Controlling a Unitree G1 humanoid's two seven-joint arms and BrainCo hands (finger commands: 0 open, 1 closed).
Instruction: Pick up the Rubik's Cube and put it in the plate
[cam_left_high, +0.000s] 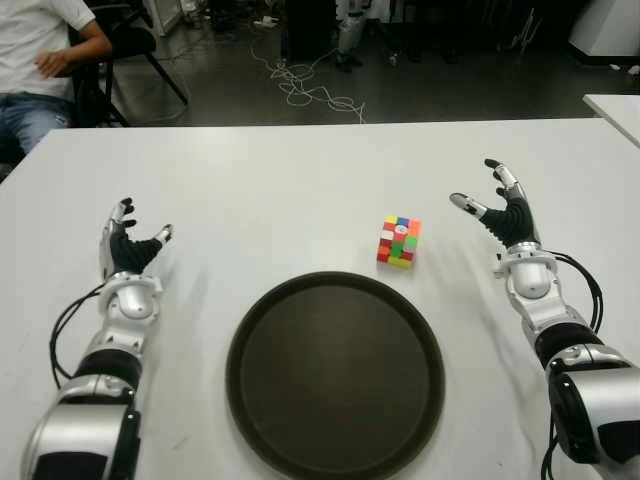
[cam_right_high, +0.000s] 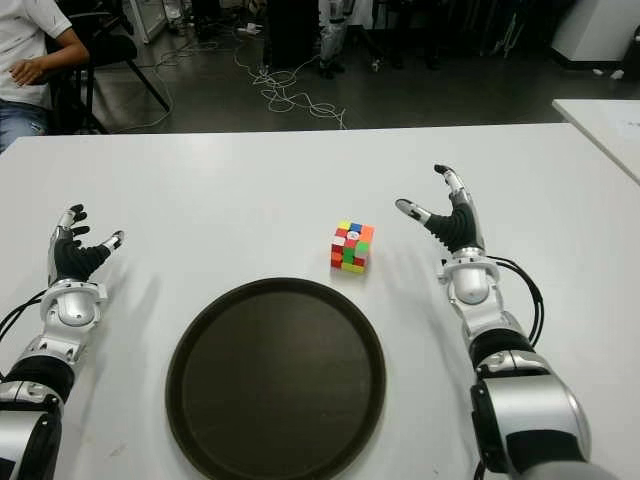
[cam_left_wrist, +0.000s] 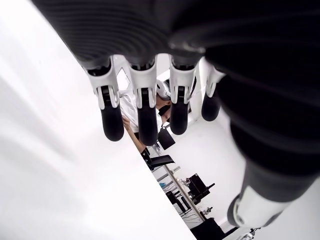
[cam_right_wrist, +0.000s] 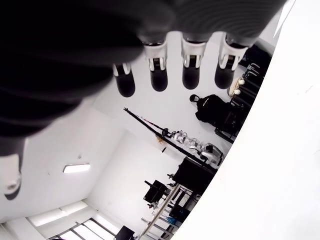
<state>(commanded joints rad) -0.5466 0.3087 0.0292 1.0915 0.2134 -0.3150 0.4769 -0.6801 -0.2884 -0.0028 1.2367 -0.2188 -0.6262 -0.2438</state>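
Surface (cam_left_high: 300, 180): white, carrying everything; bare around the things, so either arm has a clear path.
Plate (cam_left_high: 335, 372): dark and round, lying flat just before the robot and midway between its arms, a fair drop spot for either one.
Right robot hand (cam_left_high: 493, 211): to the right of the cube, near it but apart, fingers spread and holding nothing; thumb and forefinger open toward the cube, which looks like readiness to reach in.
Left robot hand (cam_left_high: 131, 245): well left of the plate, fingers relaxed and empty; probably idle, being the farther one.
Rubik's Cube (cam_left_high: 399, 241): on the surface just beyond the plate's far right rim, not touching it. It sits flat, turned slightly so a corner edge faces the robot; being a cube it has no long axis.
Progress: pickup not yet begun.
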